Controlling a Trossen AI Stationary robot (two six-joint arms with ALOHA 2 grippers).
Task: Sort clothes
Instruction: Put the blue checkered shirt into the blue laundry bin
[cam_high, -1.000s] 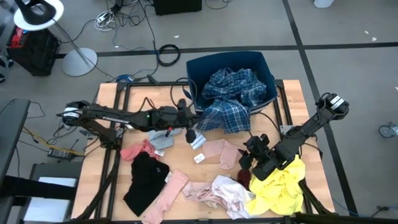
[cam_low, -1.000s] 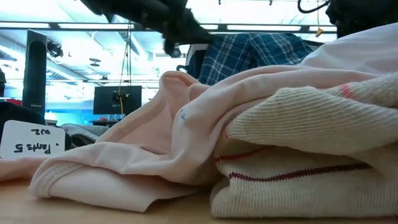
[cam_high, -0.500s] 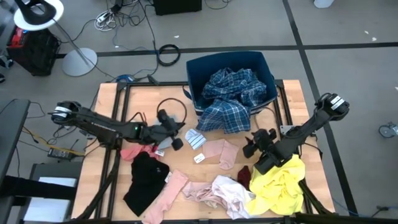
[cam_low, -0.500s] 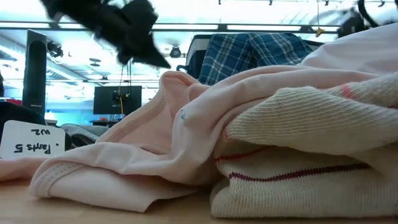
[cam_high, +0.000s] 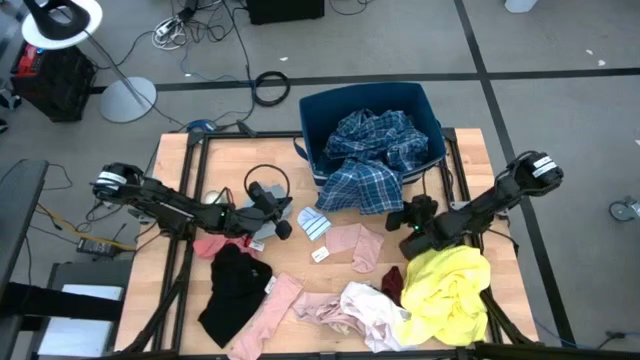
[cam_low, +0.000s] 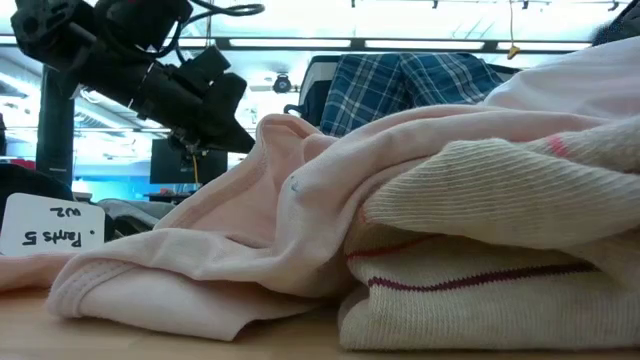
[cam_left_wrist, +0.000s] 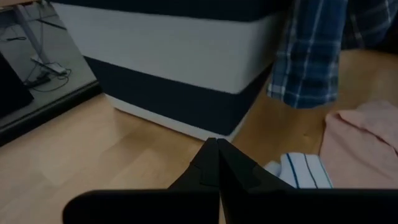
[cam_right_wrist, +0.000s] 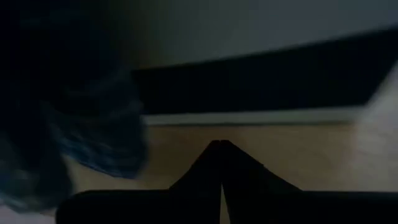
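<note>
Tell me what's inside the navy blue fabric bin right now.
The navy blue fabric bin holds a crumpled blue plaid garment, which spills over the bin's front wall onto the table. Whatever lies beneath that plaid fabric is covered and cannot be seen.

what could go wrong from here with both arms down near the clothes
1. The right gripper has its jaws shut with nothing in them, beside the yellow garment; it may have missed its grab.
2. The plaid shirt hangs over the bin rim and could slide out if snagged.
3. The left gripper, also shut and empty, sits near the striped cloth and might drag it.
</note>
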